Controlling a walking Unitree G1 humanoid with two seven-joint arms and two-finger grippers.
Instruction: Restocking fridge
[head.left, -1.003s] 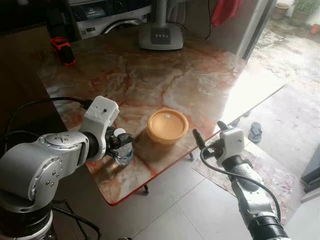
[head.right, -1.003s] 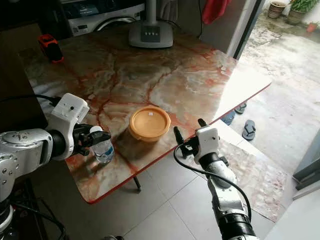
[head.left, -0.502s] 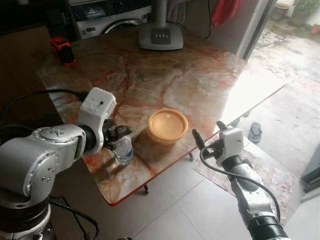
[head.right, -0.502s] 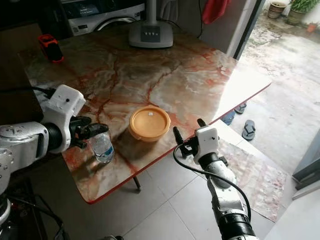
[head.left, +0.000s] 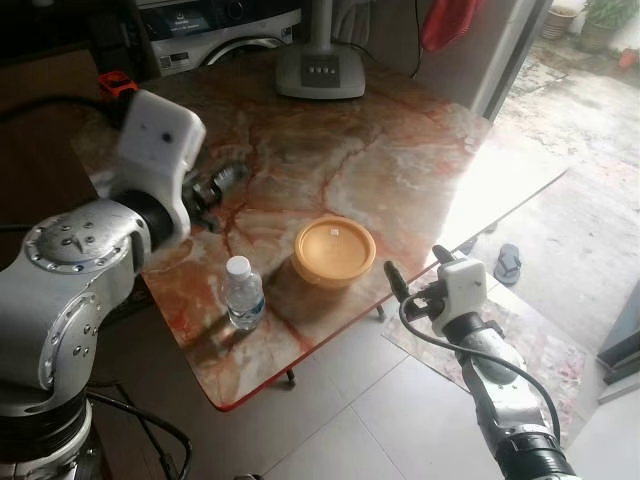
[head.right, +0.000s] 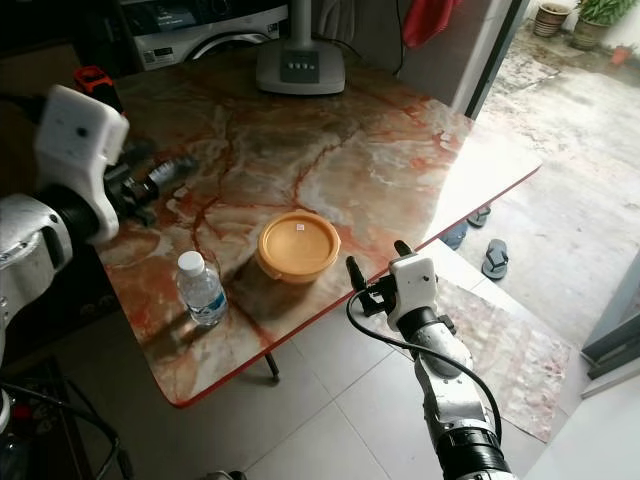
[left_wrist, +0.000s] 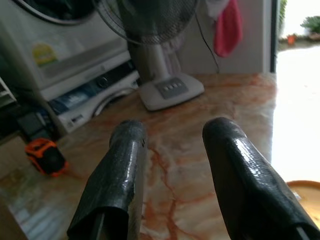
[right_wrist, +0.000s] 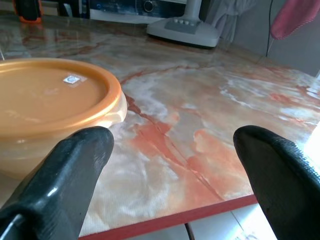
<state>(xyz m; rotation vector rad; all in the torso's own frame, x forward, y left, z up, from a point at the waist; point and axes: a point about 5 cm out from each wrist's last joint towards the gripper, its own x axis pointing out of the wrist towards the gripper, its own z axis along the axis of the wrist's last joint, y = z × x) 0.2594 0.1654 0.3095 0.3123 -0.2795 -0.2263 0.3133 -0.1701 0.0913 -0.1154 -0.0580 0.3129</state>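
Two items, water bottle (head.right: 201, 289) and orange container (head.right: 298, 247), sit on my table (head.right: 400, 150), unstocked; left gripper (head.right: 168, 172) and right gripper (head.right: 374, 268) both spread, empty.

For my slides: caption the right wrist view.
Open right gripper faces the orange tub on the marble table.

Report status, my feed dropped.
Left gripper open, raised above table. Right gripper open, facing orange container. Water bottle upright, free.
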